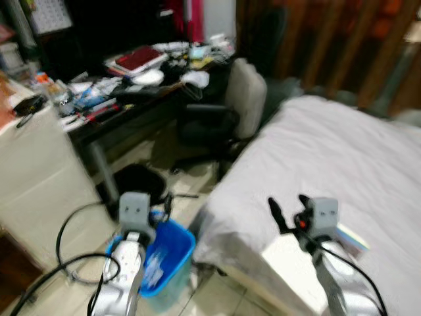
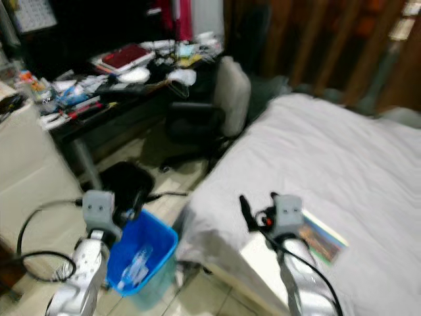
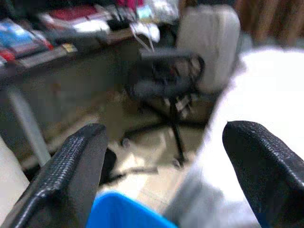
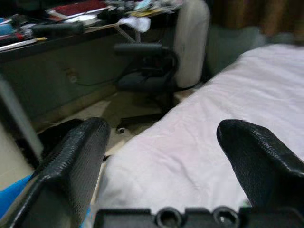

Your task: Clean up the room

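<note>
Blue plastic marks the bin [image 1: 164, 257] on the tiled floor in the left eye view, tucked against the near corner of the bed [image 1: 342, 151], with a clear bottle [image 1: 154, 266] lying inside. The left gripper [image 1: 135, 209] hangs just above the bin's rim; the right gripper [image 1: 289, 212] reaches over the bed's near edge, fingers spread apart. A cluttered desk [image 1: 131, 99] stands beyond, a black office chair [image 1: 217, 118] pushed up to it, and a white cabinet [image 1: 39, 171] sits at the far left.

Seen from the right eye, a thin colourful book [image 2: 320, 238] lies flat on the bedsheet just beside the right arm.

Along the left wrist view, the two fingers [image 3: 71, 175] stand wide, the blue bin's edge [image 3: 126, 213] between them, chair and desk ahead, all blurred.

Along the right wrist view, the fingers [image 4: 71, 166] are likewise wide, holding nothing, with the bedsheet between them and the chair behind.
</note>
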`<state>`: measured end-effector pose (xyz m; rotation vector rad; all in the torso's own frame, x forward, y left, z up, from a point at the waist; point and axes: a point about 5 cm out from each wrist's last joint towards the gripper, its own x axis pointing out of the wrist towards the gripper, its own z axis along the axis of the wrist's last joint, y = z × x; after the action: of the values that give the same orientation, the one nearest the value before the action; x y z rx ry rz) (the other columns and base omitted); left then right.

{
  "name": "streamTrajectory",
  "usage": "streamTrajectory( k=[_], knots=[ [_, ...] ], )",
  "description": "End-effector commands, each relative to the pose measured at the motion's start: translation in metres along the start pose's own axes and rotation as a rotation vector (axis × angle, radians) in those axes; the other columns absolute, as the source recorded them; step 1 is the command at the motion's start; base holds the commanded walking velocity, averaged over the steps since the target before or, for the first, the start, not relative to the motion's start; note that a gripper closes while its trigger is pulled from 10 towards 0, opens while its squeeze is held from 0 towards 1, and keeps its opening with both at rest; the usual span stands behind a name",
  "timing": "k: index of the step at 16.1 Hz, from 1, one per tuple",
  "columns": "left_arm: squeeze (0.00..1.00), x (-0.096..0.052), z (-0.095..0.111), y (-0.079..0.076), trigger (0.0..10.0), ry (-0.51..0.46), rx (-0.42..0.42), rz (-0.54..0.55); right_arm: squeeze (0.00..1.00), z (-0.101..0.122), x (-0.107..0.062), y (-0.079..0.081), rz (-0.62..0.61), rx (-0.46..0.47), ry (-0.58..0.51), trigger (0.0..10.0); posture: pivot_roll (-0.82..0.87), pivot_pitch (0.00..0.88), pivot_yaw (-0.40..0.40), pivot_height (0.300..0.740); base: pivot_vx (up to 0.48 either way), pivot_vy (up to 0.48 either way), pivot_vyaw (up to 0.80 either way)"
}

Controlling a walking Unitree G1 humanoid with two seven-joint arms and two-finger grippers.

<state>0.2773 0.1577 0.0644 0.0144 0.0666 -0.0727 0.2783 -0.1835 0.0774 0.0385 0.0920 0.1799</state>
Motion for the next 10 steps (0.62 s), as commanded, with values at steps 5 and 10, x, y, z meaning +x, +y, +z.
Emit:
streamTrajectory(
  k=[5, 10],
  knots=[
    [0.00, 0.009, -0.004, 0.005, 10.0, 0.070, -0.052, 0.021, 0.00, -0.008, 0.002, -0.006, 0.003, -0.029, 0.029, 10.0, -0.04, 0.000, 0.015, 0.740, 0.000, 0.000, 0.00],
    [0.00, 0.009, -0.015, 0.011, 10.0, 0.114, -0.036, -0.009, 0.00, -0.018, -0.008, -0.008, -0.015, -0.013, 0.045, 10.0, -0.07, 0.000, 0.027, 0.740, 0.000, 0.000, -0.48]
  ],
)
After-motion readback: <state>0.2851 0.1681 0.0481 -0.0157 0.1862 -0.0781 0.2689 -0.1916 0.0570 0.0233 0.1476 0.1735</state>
